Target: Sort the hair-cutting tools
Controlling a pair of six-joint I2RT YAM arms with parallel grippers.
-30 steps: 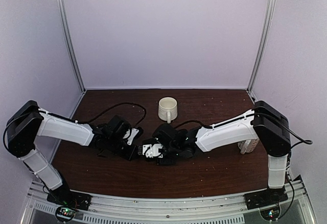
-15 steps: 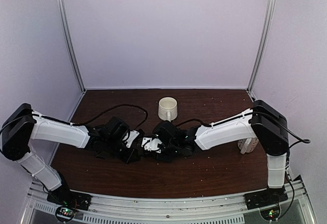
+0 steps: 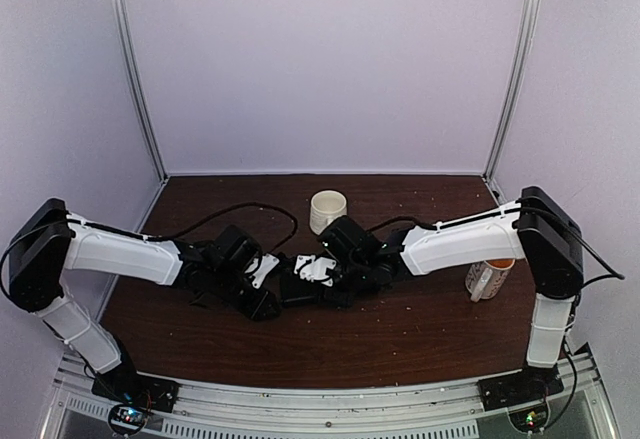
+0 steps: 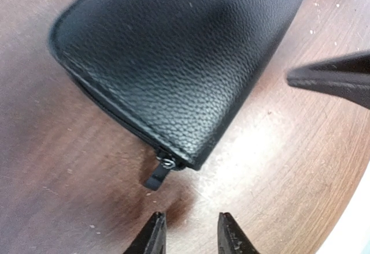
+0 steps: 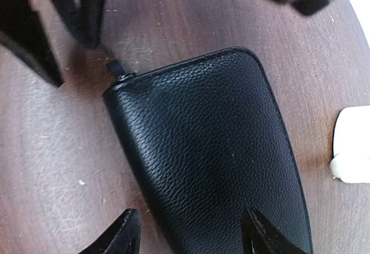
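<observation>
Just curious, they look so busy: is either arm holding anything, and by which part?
Nothing is held: the left gripper sits empty by the zipper pull; the right gripper spreads open over the black case.

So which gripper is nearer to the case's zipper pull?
Left. The left gripper hovers just short of the zipper pull; the right gripper hangs over the black case, farther along.

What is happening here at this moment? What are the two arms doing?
Both arms meet at mid-table over a black case that looks zipped shut. The right gripper is open wide, with its fingers on either side of the case. The left gripper is slightly open, just short of the zipper pull. Neither gripper holds anything yet.
</observation>
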